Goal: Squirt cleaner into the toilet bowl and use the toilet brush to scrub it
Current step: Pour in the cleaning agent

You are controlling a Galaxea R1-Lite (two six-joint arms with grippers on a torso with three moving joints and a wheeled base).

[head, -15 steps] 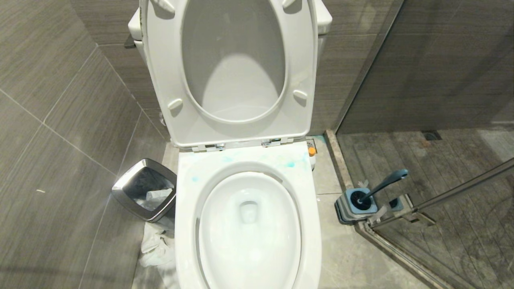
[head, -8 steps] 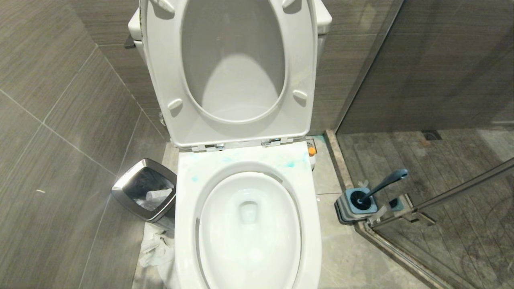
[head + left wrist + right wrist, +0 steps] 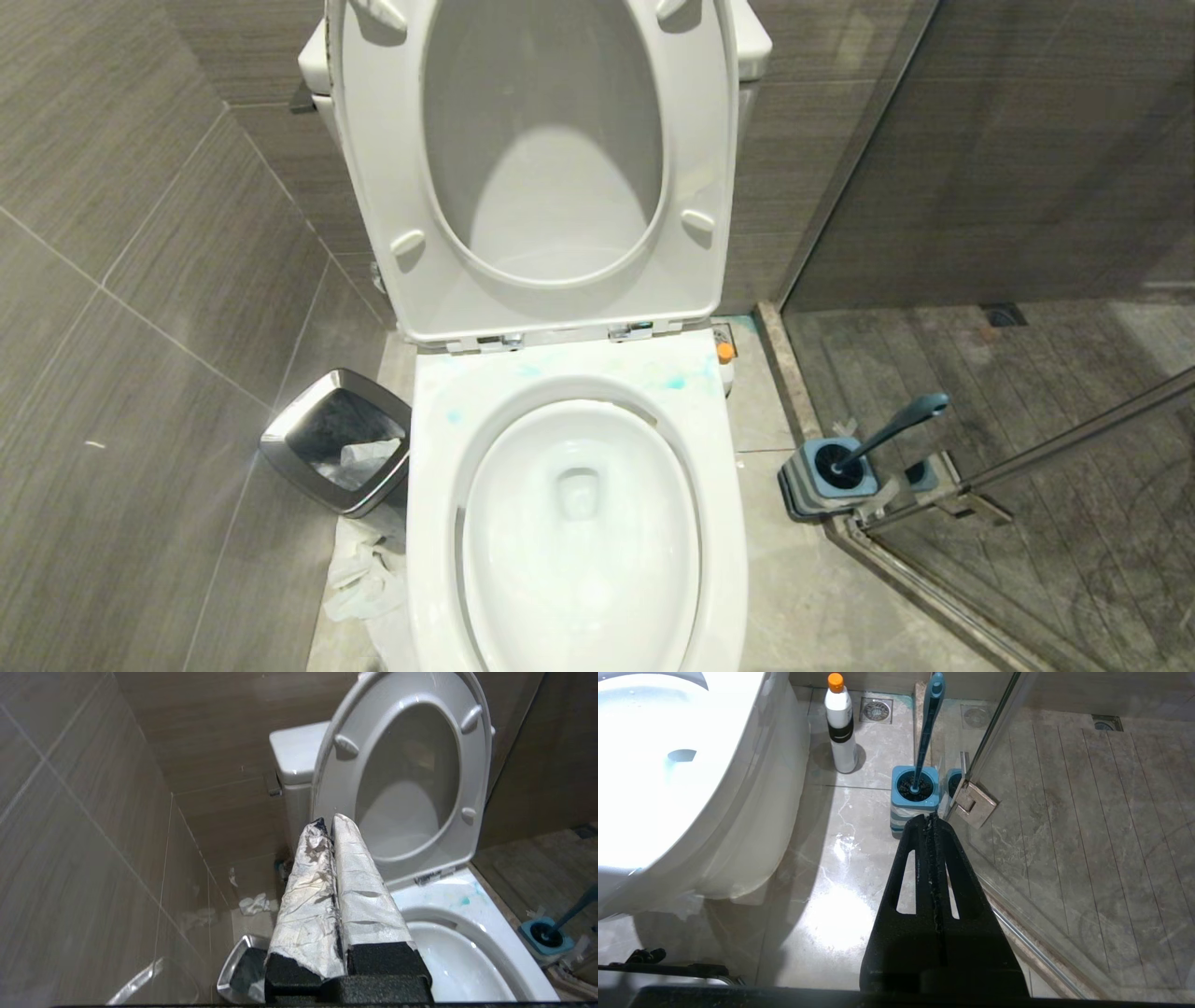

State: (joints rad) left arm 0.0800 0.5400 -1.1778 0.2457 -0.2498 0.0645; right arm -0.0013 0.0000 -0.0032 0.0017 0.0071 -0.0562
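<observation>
Both claws are pressed shut and empty: left claw point(image 3: 329, 826) beside the toilet bowl point(image 3: 579, 523), where cleaner point(image 3: 674, 382) smears the rim; right claw point(image 3: 931, 822) should open wide, then grip the toilet brush point(image 3: 927, 723) handle high, lifting straight from its holder point(image 3: 914, 805).

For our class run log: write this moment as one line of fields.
left gripper: shut, empty | right gripper: shut, empty | toilet brush: in holder | toilet bowl: unscrubbed
</observation>
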